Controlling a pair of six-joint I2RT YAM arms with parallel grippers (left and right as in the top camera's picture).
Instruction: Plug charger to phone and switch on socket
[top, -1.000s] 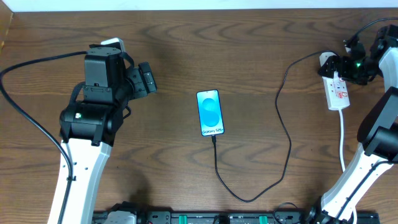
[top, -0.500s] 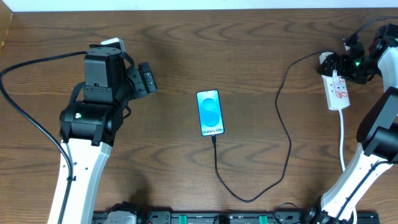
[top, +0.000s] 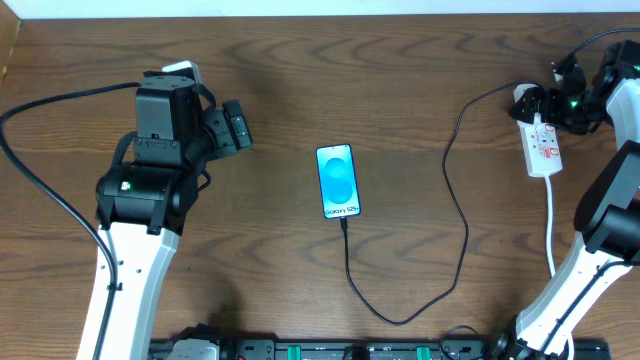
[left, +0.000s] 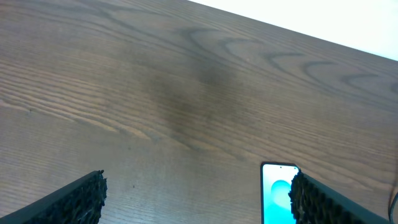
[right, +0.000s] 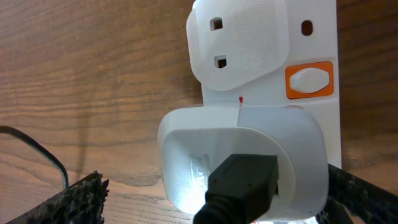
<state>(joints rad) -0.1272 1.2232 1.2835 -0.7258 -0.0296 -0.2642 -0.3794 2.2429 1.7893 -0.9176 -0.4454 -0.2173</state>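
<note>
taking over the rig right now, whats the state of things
Left gripper open, empty, over bare table left of the phone.
Right gripper open, fingers straddling the charger's white plug head on the socket.
Done: plug head seated in the socket; cable tip seems to be in the phone's bottom edge.
Left: press the socket's orange-framed switch; its state cannot be told.

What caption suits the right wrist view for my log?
Open right claw over the white charger plug seated in the power strip, orange-framed switch just beyond.
</note>
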